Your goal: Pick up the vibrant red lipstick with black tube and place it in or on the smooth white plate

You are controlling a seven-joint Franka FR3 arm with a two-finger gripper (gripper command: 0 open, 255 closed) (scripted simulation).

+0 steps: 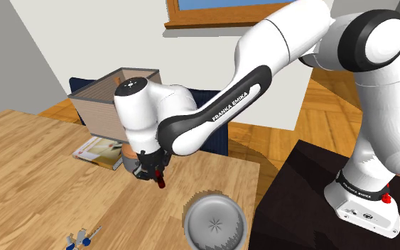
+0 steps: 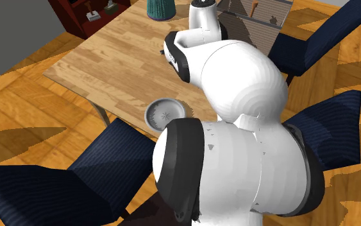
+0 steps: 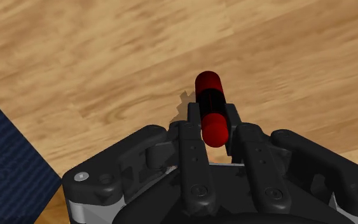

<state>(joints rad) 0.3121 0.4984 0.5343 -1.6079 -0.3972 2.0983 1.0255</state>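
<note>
The wooden table (image 1: 35, 185) takes up most of the room, its pale planks running far off toward the shoulder view's left. Dark blue chairs (image 2: 63, 180) stand around it on the wood floor. The white Franka arm (image 1: 283, 35) rises from its dark stand (image 1: 298, 206) at the shoulder view's lower right, then bends down and left over the tabletop. At the table's far edge sits an open box (image 1: 109, 99) with grey ribbed sides. Just in front of it a thin book (image 1: 99, 150) lies flat, partly behind the arm's wrist. In the second exterior view a teal ribbed pot (image 2: 161, 8) stands at the far end of the table. The plate (image 1: 191, 213), drawn grey-white with a star-like mark in its middle, rests at the near edge of the table, close to the stand. The black gripper (image 1: 157, 174) hangs over bare wood, beyond the plate and to its left in the shoulder view, well apart from it. Its two fingers are clamped on the lipstick (image 3: 210, 95), one on each side. The lipstick is a short rounded stick, red at both ends with a black band between, and its far end pokes out past the fingertips toward the wood. Its shadow falls just beside it on the planks; I cannot tell whether it touches the table. Near the shoulder view's bottom left lies a small blue and silver thing (image 1: 81, 238), too small to name.
</note>
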